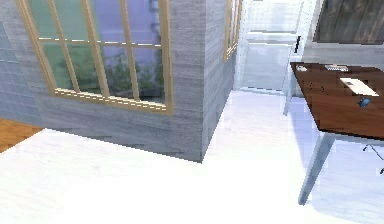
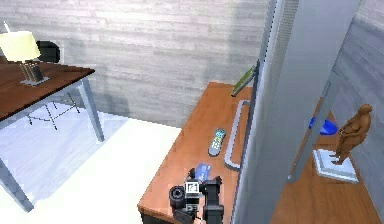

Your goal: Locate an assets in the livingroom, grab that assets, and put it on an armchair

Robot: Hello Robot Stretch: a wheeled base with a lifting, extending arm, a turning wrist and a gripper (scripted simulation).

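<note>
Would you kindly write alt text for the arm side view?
The gripper appears at the near end of a brown wooden cabinet bearing a remote control and a flat screen. A brown statuette stands at right, a lamp on a table at left.

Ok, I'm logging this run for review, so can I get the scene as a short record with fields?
arm-side surface: brown wooden cabinet top
on it: remote control; flat screen seen edge-on
past the screen: brown statue on a white base
gripper: at the cabinet top's near end; cannot tell whether it holds anything
arm side view's left: lamp on a brown table
ahead: wood-framed window; white door
</note>
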